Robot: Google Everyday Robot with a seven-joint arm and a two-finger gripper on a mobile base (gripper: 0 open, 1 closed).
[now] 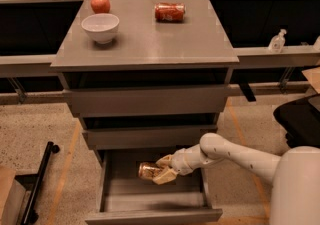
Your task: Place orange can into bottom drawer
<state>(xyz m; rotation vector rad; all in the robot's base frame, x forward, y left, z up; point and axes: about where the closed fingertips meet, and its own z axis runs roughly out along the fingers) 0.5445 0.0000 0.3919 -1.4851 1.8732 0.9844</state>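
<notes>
Fingers of the gripper are closed around the orange can, one above and one below its right end. The can lies on its side, held inside the open bottom drawer, over the drawer floor towards the back. You cannot tell whether it touches the floor.

Treat the can as light, rigid and smooth. Its thin walls may dent under excess squeeze, and its curved surface is likely to roll once released. Grip across the body, not the metal ends.

Identify it by its mottled orange-brown skin with pale patches and a shiny end facing left. Do not confuse it with the red can on the cabinet top.
</notes>
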